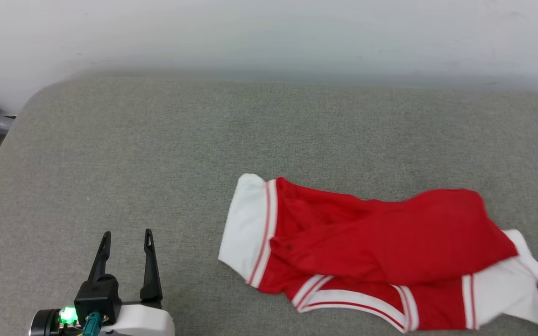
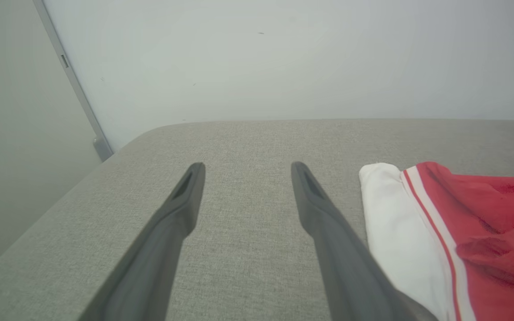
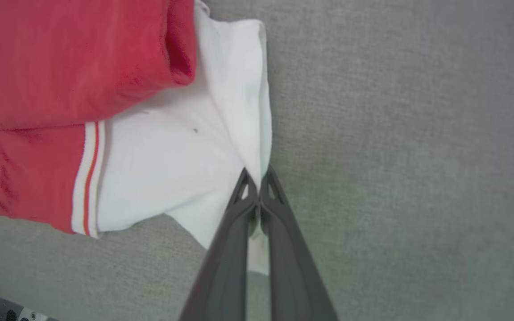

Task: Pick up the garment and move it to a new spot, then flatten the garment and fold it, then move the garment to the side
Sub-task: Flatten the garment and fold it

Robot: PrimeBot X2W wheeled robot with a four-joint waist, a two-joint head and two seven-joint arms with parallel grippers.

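Grey fabric surface [image 1: 157, 140] against pale wall [image 1: 269, 32]. Bears the garment [image 1: 381, 242], crumpled, right of centre, red body bunched over white sleeves with striped trim. Clamped at its right end by right gripper [image 3: 259, 178], fingers pressed together on white sleeve edge. Flanked on the left by left gripper [image 1: 127, 234], fingers spread wide, holding nothing, apart from the cloth.

Bright, soft, even light from above. The garment [image 1: 371, 242] throws only a thin, faint shadow on the grey fabric surface [image 1: 157, 163] along its near edge. Behind the garment the wall [image 1: 269, 32] looks hazy. The left gripper [image 2: 246, 166] and right gripper [image 3: 257, 171] blur toward their bases.
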